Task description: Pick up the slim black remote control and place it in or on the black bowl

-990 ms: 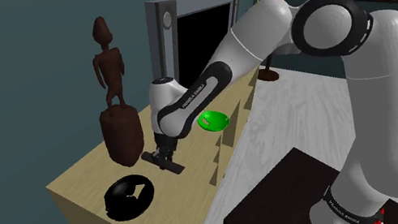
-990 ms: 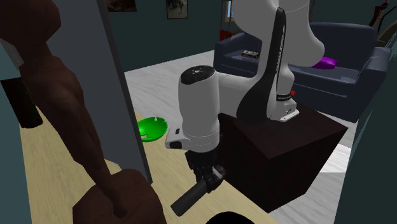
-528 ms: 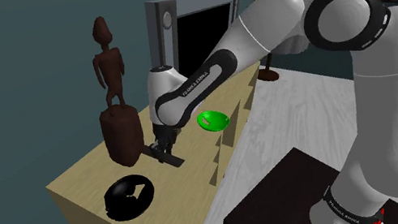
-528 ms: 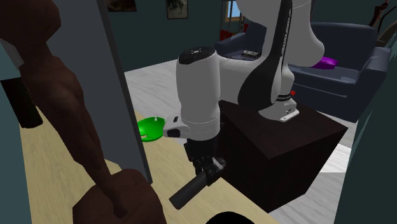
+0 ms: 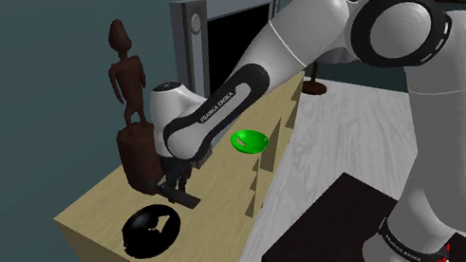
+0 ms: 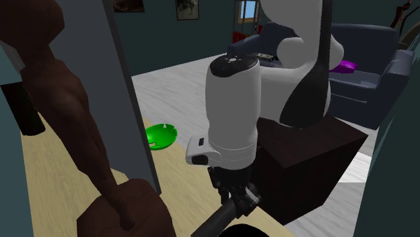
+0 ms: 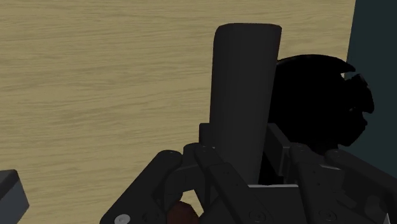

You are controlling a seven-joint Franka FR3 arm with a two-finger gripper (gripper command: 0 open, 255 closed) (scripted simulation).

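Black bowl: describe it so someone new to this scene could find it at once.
Start at the pale wooden cabinet in the shoulder view, where a tall brown statue stands. The black bowl sits on the cabinet top at the end nearest the camera, in front of the statue's base. Unlike the green dish farther along, it is black.

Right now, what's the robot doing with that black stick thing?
The white arm has the remote clamped in its fingers, held above the wooden top. It hangs right beside the black bowl, not yet in it. So the remote is picked up, and putting it in the bowl is what's left.
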